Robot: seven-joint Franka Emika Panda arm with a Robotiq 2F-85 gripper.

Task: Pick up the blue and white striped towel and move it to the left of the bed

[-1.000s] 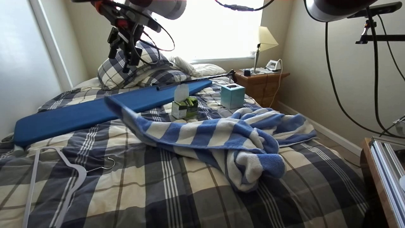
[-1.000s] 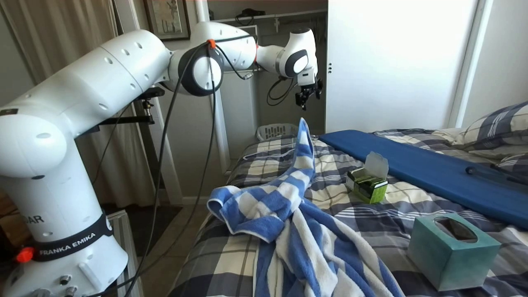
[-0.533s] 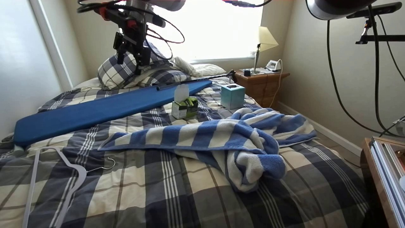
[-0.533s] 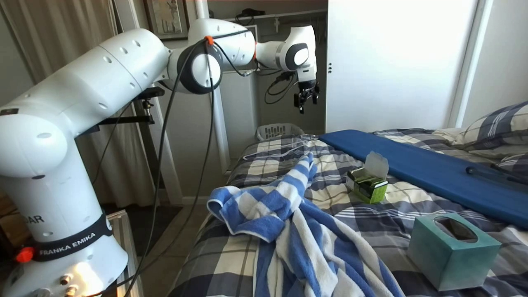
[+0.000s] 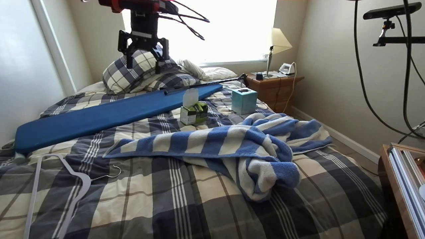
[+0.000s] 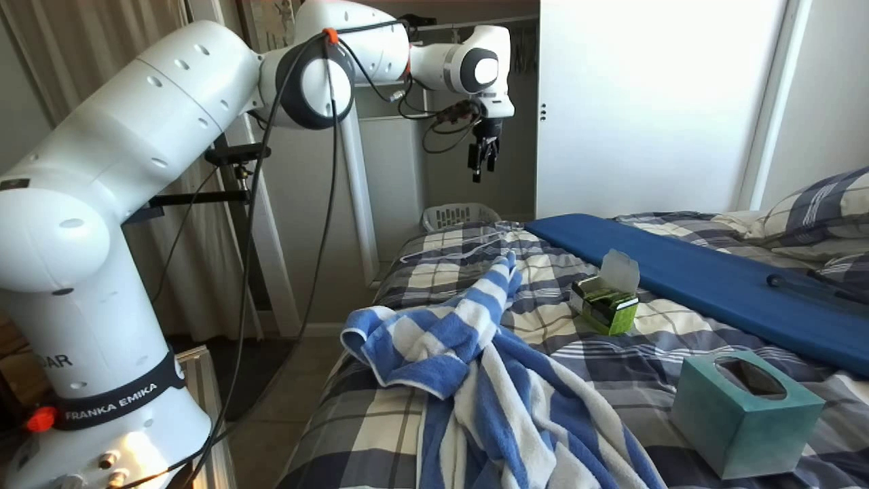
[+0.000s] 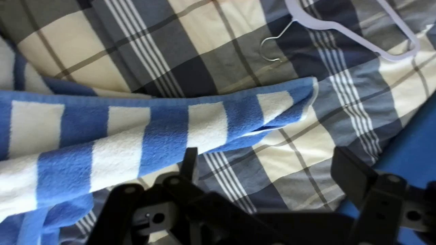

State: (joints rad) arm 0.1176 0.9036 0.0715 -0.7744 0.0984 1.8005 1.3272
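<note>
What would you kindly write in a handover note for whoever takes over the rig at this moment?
Robotiq gripper: open, holding nothing, up above the bed.
Blue and white striped towel: bunched on the bed, its narrow end stretched out near the clothes hanger.
Done: the towel lies on the bed, free of the gripper.
Left: confirm which side "left of the bed" means; I cannot tell whether this spot satisfies it. If not, grasping the narrow end would probably be the next move.
</note>
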